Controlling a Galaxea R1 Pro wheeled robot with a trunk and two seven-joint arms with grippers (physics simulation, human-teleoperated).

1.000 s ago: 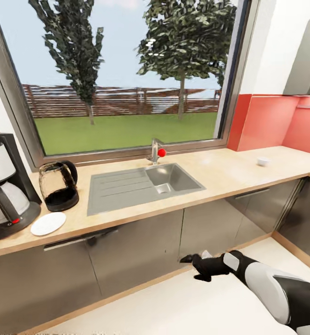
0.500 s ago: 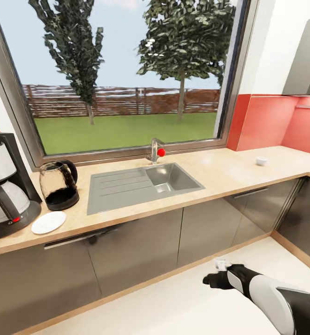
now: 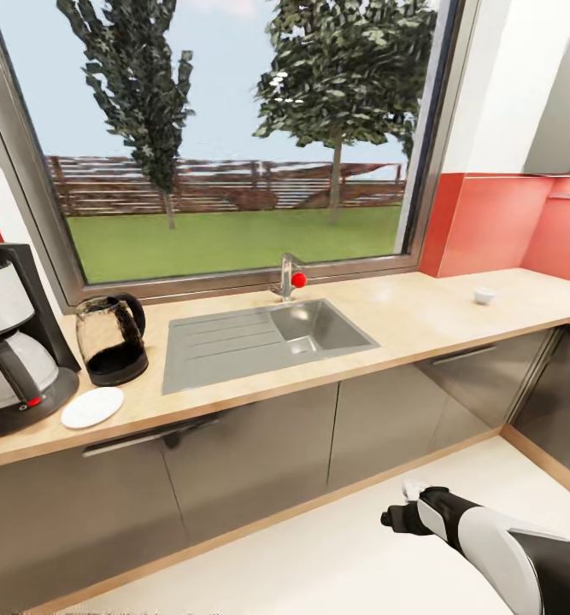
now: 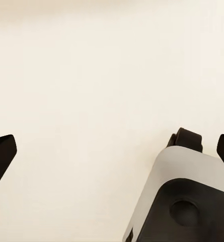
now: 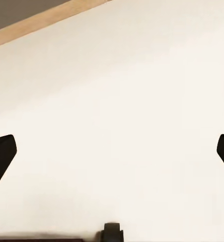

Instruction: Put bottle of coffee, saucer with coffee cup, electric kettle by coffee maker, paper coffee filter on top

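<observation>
The coffee maker point(image 3: 15, 337), a tall black drip machine with a silver-white filter housing, steel-look carafe and small red switch, stands at the far left of the long light wood-look kitchen countertop point(image 3: 421, 320), partly cut off by the head view's left edge.

In the right wrist view, the right gripper point(image 5: 112, 151) has its 2 dark fingertips point(image 5: 1, 154) set wide apart at opposite sides of the picture, with nothing between them but pale floor point(image 5: 122, 126). A wood-coloured skirting strip point(image 5: 41, 20) runs across 1 corner. In the left wrist view, the left gripper point(image 4: 112, 151) is likewise spread wide and holds nothing; beyond it lie pale floor and a white-and-black part of the robot's own body point(image 4: 184, 196).

In the head view, the right arm point(image 3: 490, 547) reaches low over the open floor in front of the dark grey cabinet fronts point(image 3: 259, 453), its black hand end well below the countertop's front edge.

On the countertop, the clear glass electric kettle with black base and loop handle point(image 3: 114, 340) stands just beside the coffee maker. The small round flat white saucer point(image 3: 92, 407) lies in front of the kettle, near the counter's front edge. A grey sink with drainboard point(image 3: 263, 340) and a tap with a red knob point(image 3: 290, 278) sit mid-counter under a large window point(image 3: 225, 137). The small white coffee cup point(image 3: 484, 295) stands well apart to the right, near the red backsplash point(image 3: 498, 222), with bare worktop around it.
</observation>
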